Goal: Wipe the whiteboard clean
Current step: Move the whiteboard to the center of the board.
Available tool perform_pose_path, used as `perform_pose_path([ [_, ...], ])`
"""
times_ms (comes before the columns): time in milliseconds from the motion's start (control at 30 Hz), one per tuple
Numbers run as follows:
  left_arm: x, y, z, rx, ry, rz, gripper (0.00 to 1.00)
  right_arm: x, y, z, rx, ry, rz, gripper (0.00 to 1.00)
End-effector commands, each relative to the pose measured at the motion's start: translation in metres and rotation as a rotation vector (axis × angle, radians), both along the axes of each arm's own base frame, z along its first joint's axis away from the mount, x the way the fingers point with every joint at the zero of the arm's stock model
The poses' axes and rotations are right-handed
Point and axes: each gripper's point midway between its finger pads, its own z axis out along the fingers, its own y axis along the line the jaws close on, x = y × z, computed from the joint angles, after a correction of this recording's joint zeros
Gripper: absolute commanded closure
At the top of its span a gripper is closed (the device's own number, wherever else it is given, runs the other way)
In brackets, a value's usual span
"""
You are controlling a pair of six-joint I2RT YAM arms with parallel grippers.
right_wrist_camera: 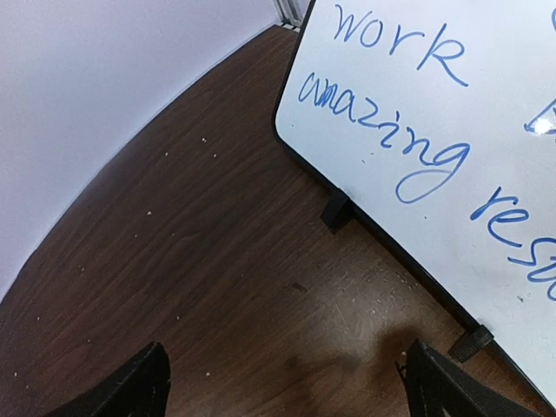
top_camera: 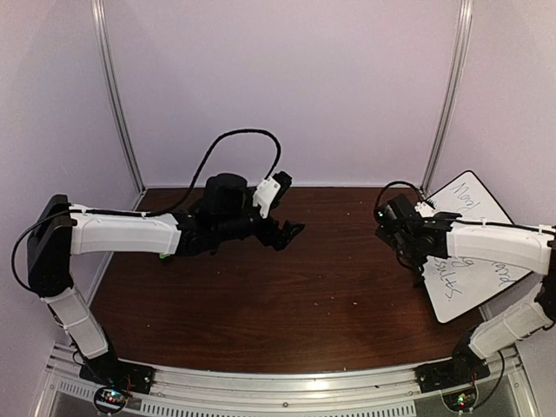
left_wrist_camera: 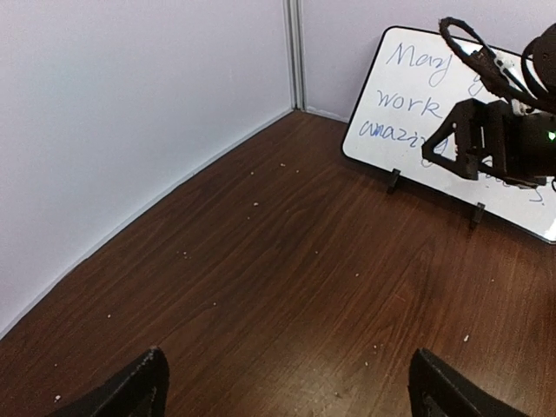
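The whiteboard [top_camera: 469, 204] leans against the right wall on small black feet, covered in blue handwriting. The left wrist view shows the whiteboard [left_wrist_camera: 404, 95] at the top right, and the whiteboard [right_wrist_camera: 434, 104] fills the upper right of the right wrist view, with words such as "work" and "amazing". My right gripper [top_camera: 389, 233] hovers just left of the board's lower edge. It is open, [right_wrist_camera: 287, 387] with only bare table between its fingers. My left gripper [top_camera: 291, 233] hangs over the table's middle back, also open [left_wrist_camera: 287, 387] and empty, well away from the board.
The dark wooden table [top_camera: 287, 304] is dotted with small white crumbs. Pale walls close in the back and both sides. A small green spot [top_camera: 162, 254] shows under my left forearm. The right gripper [left_wrist_camera: 482, 139] partly hides the board in the left wrist view.
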Motion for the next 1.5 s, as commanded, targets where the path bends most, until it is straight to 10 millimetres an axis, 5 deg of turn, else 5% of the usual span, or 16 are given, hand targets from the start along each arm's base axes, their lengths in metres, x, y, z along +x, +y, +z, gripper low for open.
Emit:
perform_pose_path([
  [0, -0.001, 0.028, 0.009, 0.022, -0.014, 0.086, 0.02, 0.014, -0.012, -0.006, -0.042, -0.003, -0.232, 0.07],
  [233, -0.010, 0.051, 0.034, 0.011, -0.024, 0.126, 0.02, 0.028, -0.015, -0.048, -0.068, 0.051, -0.406, 0.08],
  [500, -0.021, 0.070, 0.049, 0.021, -0.035, 0.143, 0.02, 0.040, -0.034, -0.073, -0.063, 0.032, -0.530, 0.10],
  [1033, -0.027, 0.079, 0.041, 0.025, -0.006, 0.161, 0.02, 0.062, -0.045, -0.103, -0.052, 0.028, -0.663, 0.27],
  [1467, -0.038, 0.088, 0.050, -0.016, -0.022, 0.143, 0.02, 0.078, -0.065, -0.115, -0.067, 0.088, -0.717, 0.28],
])
